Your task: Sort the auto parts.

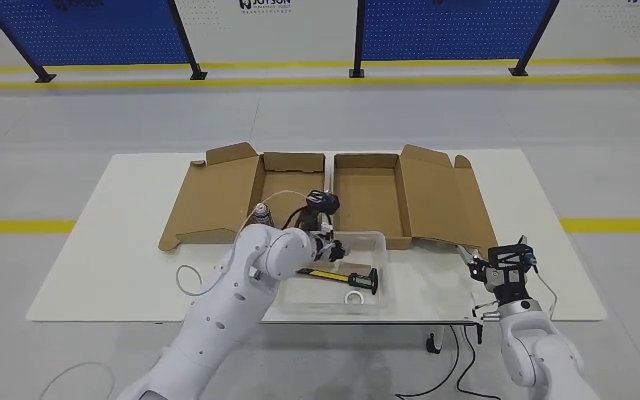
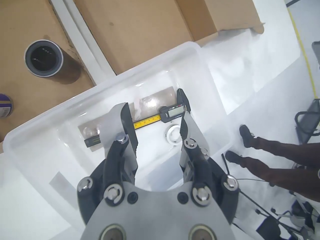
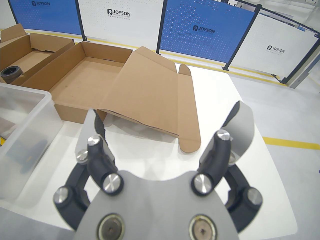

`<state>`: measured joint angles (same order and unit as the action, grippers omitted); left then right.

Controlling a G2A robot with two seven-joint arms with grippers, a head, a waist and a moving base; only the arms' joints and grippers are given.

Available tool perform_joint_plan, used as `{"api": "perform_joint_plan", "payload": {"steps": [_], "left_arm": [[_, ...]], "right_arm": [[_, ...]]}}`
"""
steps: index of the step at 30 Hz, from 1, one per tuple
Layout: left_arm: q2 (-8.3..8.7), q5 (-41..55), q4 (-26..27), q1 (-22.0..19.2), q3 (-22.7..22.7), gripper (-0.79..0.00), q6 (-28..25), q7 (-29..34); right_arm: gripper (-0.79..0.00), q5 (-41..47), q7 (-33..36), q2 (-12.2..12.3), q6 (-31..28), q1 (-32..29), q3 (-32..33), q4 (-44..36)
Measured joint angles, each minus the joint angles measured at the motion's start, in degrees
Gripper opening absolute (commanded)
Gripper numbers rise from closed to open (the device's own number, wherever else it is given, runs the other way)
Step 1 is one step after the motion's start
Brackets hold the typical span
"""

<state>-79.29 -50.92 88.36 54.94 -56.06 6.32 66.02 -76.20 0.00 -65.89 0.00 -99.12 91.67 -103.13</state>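
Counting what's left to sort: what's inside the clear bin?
In the bin: a caliper lying across a grey plate, and a metal ring beside it. The open left pincer hides part of the caliper and plate.

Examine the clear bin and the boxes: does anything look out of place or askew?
A digital caliper lies on a grey metal plate in the clear bin, beside a small metal ring. It is a measuring tool rather than a car part, so it seems the odd one. Nothing looks spilled or broken.
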Motion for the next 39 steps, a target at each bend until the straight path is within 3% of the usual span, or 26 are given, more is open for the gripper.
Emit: {"api": "perform_joint_plan", "payload": {"steps": [6, 20, 39], "left_arm": [[-0.27, -0.02, -1.68, -1.19, 2.73, -0.425, -2.1, 3.14], [-1.35, 0.89, -4.31, -2.7, 7.79, -0.437, 2.0, 9.73], [-2.81, 5.24, -7.8, -3.05, 10.11, -0.449, 10.08, 8.79]], "right_arm": [[0.0, 0.0, 0.0, 0.0, 0.0, 0.0, 0.0, 0.0], [0.0, 0.0, 0.0, 0.0, 0.0, 0.0, 0.0, 0.0], [0.0, 0.0, 0.0, 0.0, 0.0, 0.0, 0.0, 0.0]]}}
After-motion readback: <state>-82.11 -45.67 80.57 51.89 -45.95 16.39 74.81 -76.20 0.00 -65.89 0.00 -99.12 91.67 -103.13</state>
